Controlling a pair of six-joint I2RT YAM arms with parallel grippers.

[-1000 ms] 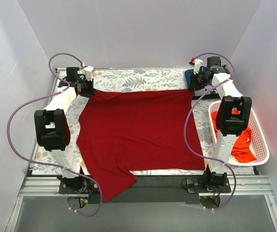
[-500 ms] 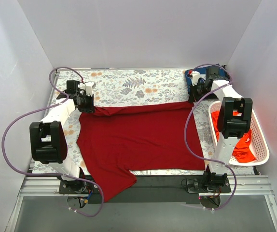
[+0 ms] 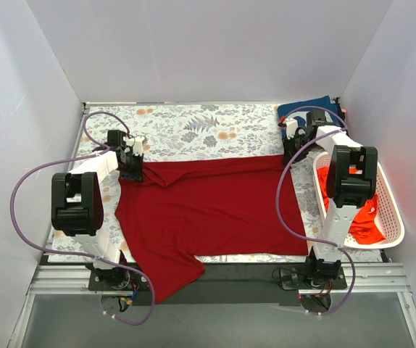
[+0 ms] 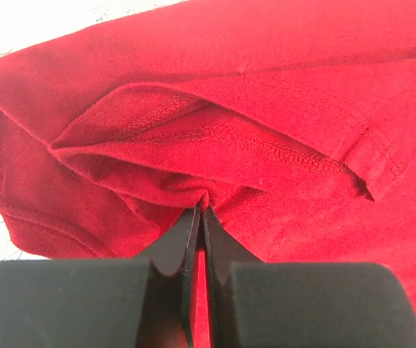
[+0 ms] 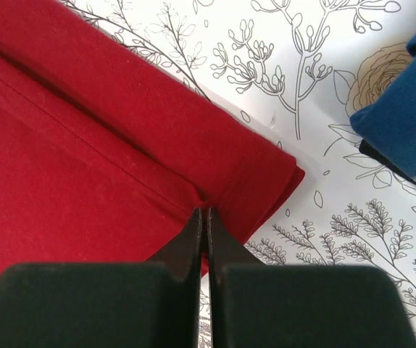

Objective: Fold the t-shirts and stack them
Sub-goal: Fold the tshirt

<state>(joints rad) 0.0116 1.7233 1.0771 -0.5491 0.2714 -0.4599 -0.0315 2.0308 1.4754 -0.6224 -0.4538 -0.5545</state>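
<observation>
Wrist views show what overhead hides: my left gripper (image 4: 199,210) pinched tight on a doubled hem of the dark red t-shirt (image 3: 208,210), my right gripper (image 5: 204,210) likewise clamped on its folded far corner. Only overhead shows all three tees: red spread mid-table, navy t-shirt (image 3: 309,109) in the far right corner, orange-red t-shirt (image 3: 367,223) in the one basket (image 3: 393,206).

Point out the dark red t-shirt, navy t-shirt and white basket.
Dark red cloth t-shirt (image 3: 208,210): top view, body middle.
Navy cloth t-shirt (image 5: 404,116): right wrist view, flat surface.
White perforated plastic basket (image 3: 395,210): top view, right wall.
</observation>
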